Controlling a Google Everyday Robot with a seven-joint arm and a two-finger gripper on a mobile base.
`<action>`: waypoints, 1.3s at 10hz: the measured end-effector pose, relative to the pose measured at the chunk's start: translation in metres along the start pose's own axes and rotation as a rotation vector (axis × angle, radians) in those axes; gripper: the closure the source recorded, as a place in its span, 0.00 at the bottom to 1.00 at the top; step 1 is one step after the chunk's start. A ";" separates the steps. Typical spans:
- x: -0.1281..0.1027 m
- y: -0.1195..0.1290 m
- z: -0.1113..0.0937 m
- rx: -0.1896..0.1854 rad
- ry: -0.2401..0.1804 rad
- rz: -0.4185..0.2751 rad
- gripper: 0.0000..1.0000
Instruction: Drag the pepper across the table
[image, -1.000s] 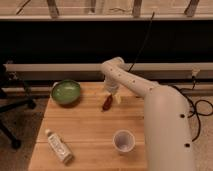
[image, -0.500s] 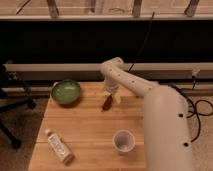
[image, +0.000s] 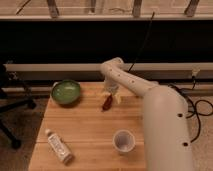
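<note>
Change is slight: over the last second my arm and my gripper hold nearly the same pose, reaching down over the far half of the table, and the pepper lies where it lay, just in front of the gripper and so close that the two look to be touching. I read this as a pause at the point of contact, not a drag in progress, since nothing on the boards has shifted. My gripper is open, not closed or clamped on the pepper; its tip merges with the pepper's upper end. The pepper sits near the middle of the table's far part, tilted with its lower end pointing toward the near-left, to the right of the green bowl and apart from it. The white cup stands nearer the front edge, well clear, and the bottle lies at the near-left corner. For the task this means the drag itself is, in my judgement, barely begun or not begun at all: I have reached the pepper, and the sliding across the boards is what is left. The open wood between bowl, cup and bottle looks like the easiest path, provided I keep steady downward contact so the slim pepper does not roll out from under me.
</note>
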 end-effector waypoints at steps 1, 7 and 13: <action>0.001 0.000 0.002 -0.003 -0.011 -0.001 0.20; 0.008 0.006 0.020 -0.028 -0.064 0.001 0.67; 0.011 0.015 0.018 -0.028 -0.060 -0.002 1.00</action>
